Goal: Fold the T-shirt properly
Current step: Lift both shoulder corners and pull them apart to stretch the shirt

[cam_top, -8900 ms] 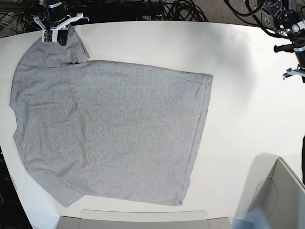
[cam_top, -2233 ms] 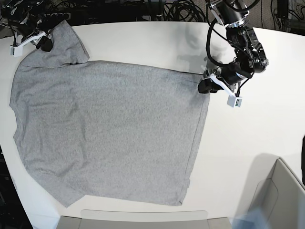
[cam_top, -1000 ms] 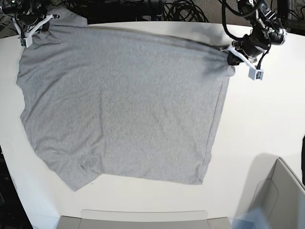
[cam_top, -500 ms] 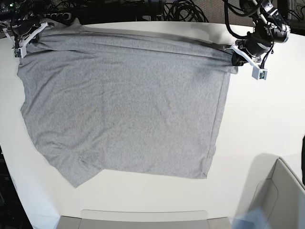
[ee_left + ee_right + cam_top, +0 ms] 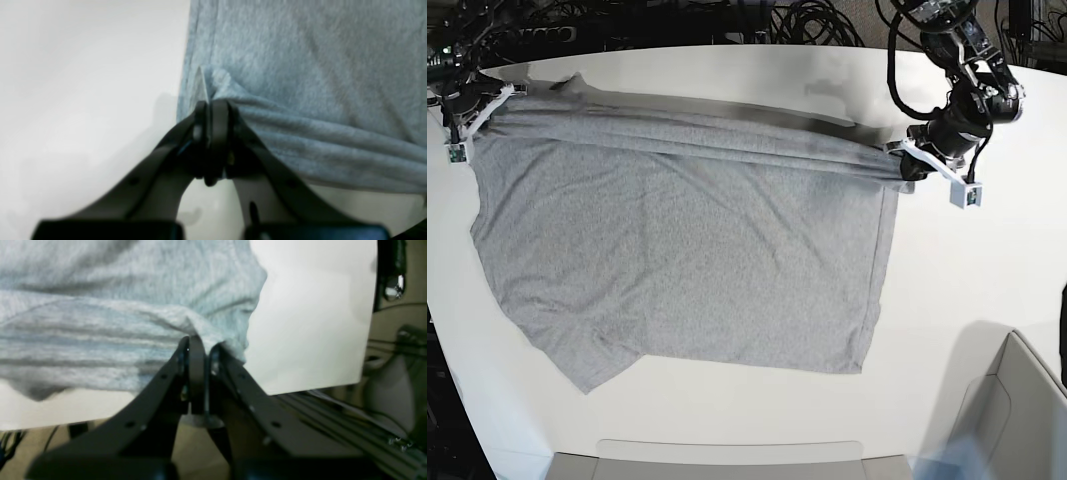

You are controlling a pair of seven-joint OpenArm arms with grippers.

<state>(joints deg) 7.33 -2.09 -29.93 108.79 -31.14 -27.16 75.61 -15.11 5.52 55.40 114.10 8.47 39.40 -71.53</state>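
White tabletop [image 5: 987, 260] carries the grey T-shirt [image 5: 687, 250], spread plain side up from centre toward 9 o'clock, its far edge bunched into taut ridges. You have the left claw [image 5: 907, 165] clenched on the corner at 2 o'clock and the right claw [image 5: 472, 110] clenched on the corner at 10 o'clock. Keep both level and evenly tensioned so the fold lands straight.

The white surface [image 5: 967, 290] below me is carrying the grey T-shirt [image 5: 687, 260], which is lying spread out, its far edge seemingly bunching into ridges.
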